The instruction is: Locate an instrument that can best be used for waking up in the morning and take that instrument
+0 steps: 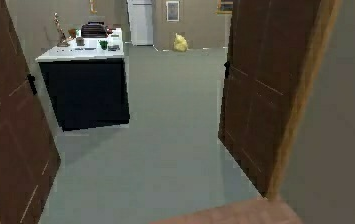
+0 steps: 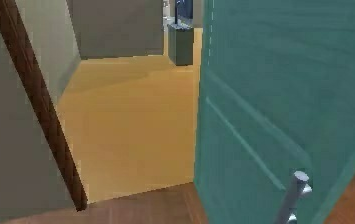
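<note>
**A:** Where is the alarm clock?

**B:** I cannot tell yet. Between the left door (image 1: 10,135) and the right door (image 1: 257,90), both brown, a grey floor (image 1: 175,125) runs into a further room. A bench (image 1: 85,95) stands at the forward view's left. Its white top carries small things, among them a dark lump (image 1: 95,29) and a green blob (image 1: 103,44). Neither has a shape I would call a clock. A yellow thing (image 1: 181,43) sits by the far wall, too small to name.

**A:** And on the arm's side?

**B:** A teal door (image 2: 285,90) with a metal handle (image 2: 297,195) stands close by. Beyond it is a yellow floor (image 2: 135,120), with a dark cabinet (image 2: 181,46) well off.

**A:** The jaws?

**B:** I cannot tell their state.

**A:** How will the clock handle?

**B:** This is a guess, as it is not yet found. It is probably light and stiff, with a smooth hard shell that may slip. The face is probably glass or thin plastic, so it is the fragile part. I would take it across the body's two sides, low down, keeping off the face and any knobs. A round one may twist out, so a hold across front and back could be steadier.
</note>
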